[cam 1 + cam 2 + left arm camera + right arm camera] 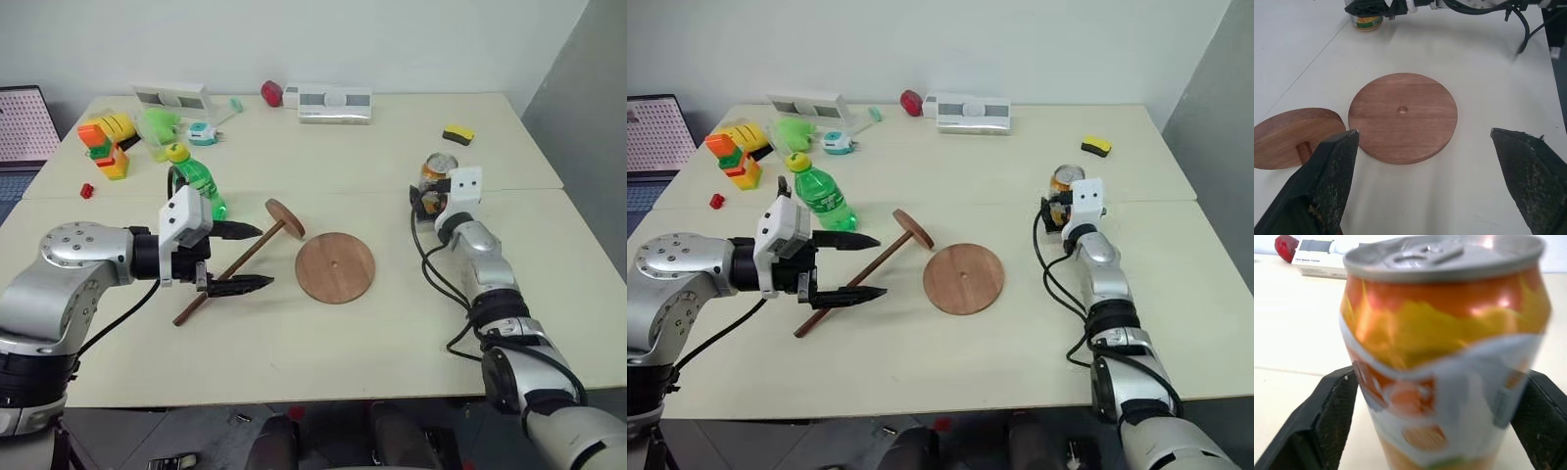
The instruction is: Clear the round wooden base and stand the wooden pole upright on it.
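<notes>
Two arms out, left claw (240,258) agape

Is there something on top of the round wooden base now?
Nothing lies on the round wooden base; its top and centre hole are bare. The wooden pole lies beside it on the table. What is beneath it is hidden.

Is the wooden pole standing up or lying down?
Lying down: the wooden pole rests slanted on the table, beside the round base.

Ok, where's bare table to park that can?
Bare tabletop lies right of the round wooden base, along the near edge, and around the yellow sponge. The far-left corner is crowded with toys, and a green bottle stands near the wooden pole.
</notes>
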Controlling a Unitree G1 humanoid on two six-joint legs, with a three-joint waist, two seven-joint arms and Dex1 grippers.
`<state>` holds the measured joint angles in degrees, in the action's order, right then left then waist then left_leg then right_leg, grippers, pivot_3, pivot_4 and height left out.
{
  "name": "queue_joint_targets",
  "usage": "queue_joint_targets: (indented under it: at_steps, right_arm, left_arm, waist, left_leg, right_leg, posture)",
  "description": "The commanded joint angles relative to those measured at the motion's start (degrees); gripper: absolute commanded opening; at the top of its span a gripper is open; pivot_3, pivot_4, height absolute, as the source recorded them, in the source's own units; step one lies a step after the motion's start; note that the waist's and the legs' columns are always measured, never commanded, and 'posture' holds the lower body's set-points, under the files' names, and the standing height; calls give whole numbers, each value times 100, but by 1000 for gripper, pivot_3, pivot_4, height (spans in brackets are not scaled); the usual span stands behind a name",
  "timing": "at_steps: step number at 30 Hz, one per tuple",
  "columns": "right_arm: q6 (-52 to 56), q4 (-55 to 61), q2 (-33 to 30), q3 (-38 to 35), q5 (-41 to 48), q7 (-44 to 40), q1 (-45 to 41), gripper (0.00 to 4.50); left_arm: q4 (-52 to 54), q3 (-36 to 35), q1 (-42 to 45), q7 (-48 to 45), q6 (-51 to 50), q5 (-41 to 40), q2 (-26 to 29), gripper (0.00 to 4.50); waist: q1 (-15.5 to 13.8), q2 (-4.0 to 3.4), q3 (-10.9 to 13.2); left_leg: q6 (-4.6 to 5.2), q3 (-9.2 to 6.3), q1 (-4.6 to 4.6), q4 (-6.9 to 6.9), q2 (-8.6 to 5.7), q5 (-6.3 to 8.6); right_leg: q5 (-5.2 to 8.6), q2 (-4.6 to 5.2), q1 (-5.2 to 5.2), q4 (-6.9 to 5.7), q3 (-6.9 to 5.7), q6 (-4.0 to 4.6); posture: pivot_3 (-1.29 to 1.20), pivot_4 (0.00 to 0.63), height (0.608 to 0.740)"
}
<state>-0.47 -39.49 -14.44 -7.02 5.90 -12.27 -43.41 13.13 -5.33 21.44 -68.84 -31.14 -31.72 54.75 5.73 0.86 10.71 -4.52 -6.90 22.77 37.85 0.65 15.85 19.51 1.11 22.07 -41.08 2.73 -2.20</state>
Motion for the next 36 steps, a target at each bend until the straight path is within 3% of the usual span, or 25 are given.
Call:
queue_joint_targets:
  at_steps: [1, 10, 16, 23, 30, 36]
  right_arm:
    - [355, 810, 17, 39, 83, -86, 254, 4460]
    - [2681, 3592, -489, 199, 292, -559, 1443, 4460]
    - [4702, 5452, -1502, 182, 1001, -1448, 2000, 4460]
    - [5941, 6622, -2984, 65, 2233, -2925, 2025, 4460]
    - [6661, 6945, -3640, -68, 3576, -3874, 1293, 4460]
    - [6877, 7061, -3908, 321, 4172, -4331, 651, 4460]
  left_arm:
    - [89, -158, 70, -36, 13, -101, 39, 4500]
    - [-114, -8, 260, -150, 96, 9, 24, 4500]
    - [-316, 23, 333, -220, 199, 143, 61, 4500]
    - [-740, 207, 506, -42, 79, 622, 246, 4500]
    - [-1387, 1120, 1232, 195, -279, 1632, 295, 4500]
    - [-2065, 2597, 2831, -195, -1441, 2732, 194, 4500]
  waist:
    - [0, 0, 0]
    - [-32, -1, 0]
    - [-102, -1, 0]
    - [-105, -1, 0]
    - [-106, -1, 1]
    - [-115, 2, 2]
  left_leg:
    - [0, 0, -1, 0, 0, 0]
    - [2, -3, 3, 1, -2, 1]
    - [22, -7, 7, 3, -5, 12]
    - [25, -9, 6, 4, -7, 14]
    - [25, -14, 6, 7, -9, 14]
    - [25, -20, 13, 8, -12, 14]
  right_leg:
    - [0, 0, 0, -1, 1, 0]
    - [0, 0, 0, -1, -1, 0]
    - [0, 1, -1, 4, -4, 0]
    - [0, 2, -4, 6, -6, 0]
    - [0, 0, -8, 8, -14, -1]
    - [1, 0, -10, 16, -23, -1]
  posture:
    - [0, 150, 740]
    - [0, 150, 740]
    - [0, 150, 740]
    - [0, 150, 740]
    - [0, 150, 740]
    - [0, 150, 740]
